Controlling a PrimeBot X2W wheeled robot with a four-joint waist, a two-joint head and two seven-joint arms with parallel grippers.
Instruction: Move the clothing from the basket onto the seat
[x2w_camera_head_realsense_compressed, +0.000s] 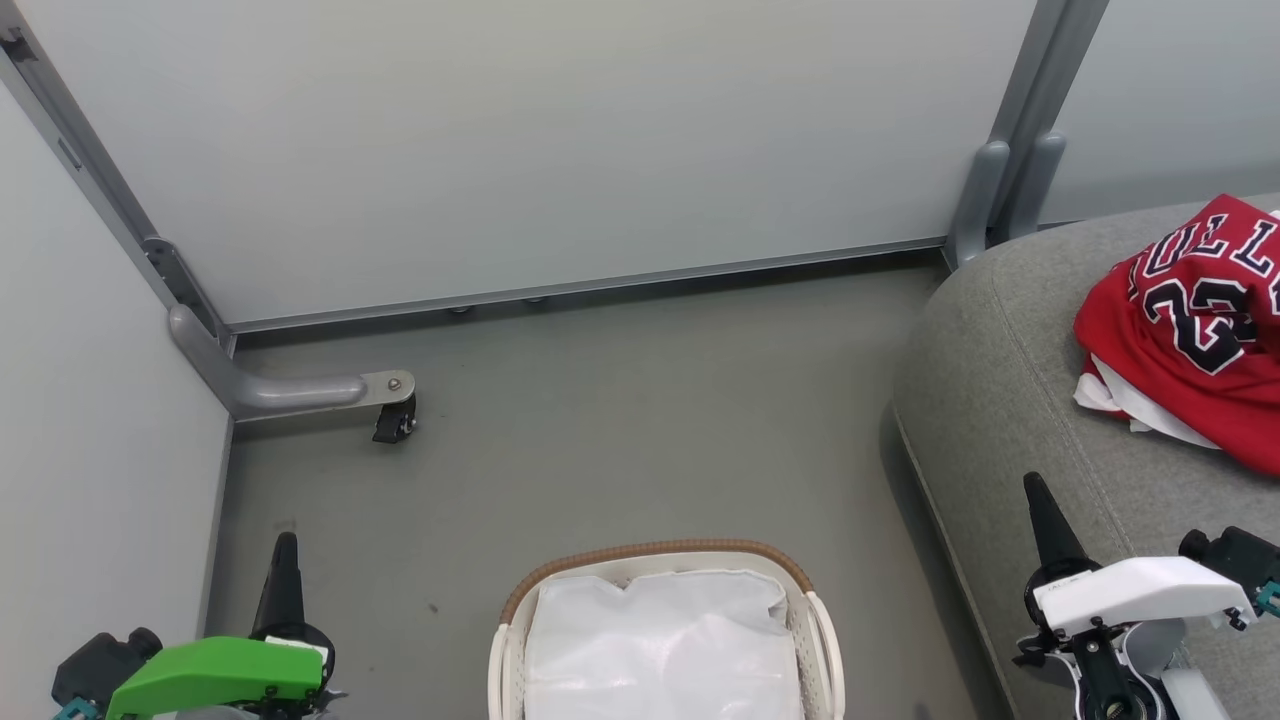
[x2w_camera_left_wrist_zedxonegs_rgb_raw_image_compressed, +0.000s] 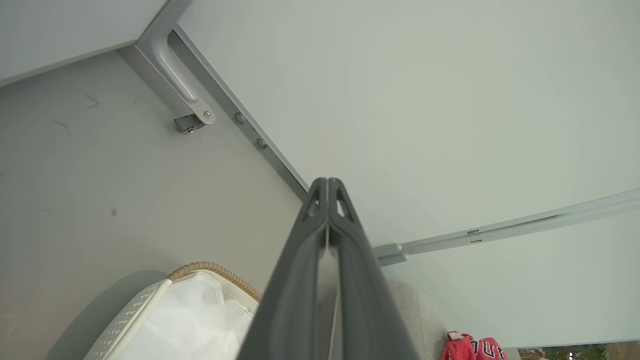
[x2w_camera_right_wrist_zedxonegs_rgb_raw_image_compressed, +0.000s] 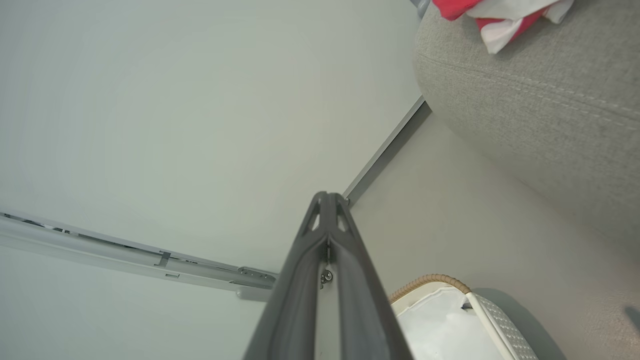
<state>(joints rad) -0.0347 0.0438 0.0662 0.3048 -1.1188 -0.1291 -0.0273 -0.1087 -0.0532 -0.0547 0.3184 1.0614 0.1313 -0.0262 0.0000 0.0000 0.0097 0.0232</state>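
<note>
Head view shows your left gripper (x2w_camera_head_realsense_compressed: 285, 560) and right gripper (x2w_camera_head_realsense_compressed: 1040, 510), each with fingers pressed together and holding nothing. Between them sits the basket (x2w_camera_head_realsense_compressed: 650, 553), with a white sheet (x2w_camera_head_realsense_compressed: 660, 640) inside. The red clothing (x2w_camera_head_realsense_compressed: 1190, 320) lies heaped on the grey seat (x2w_camera_head_realsense_compressed: 1000, 400), ahead of your right gripper and slightly to its right
</note>
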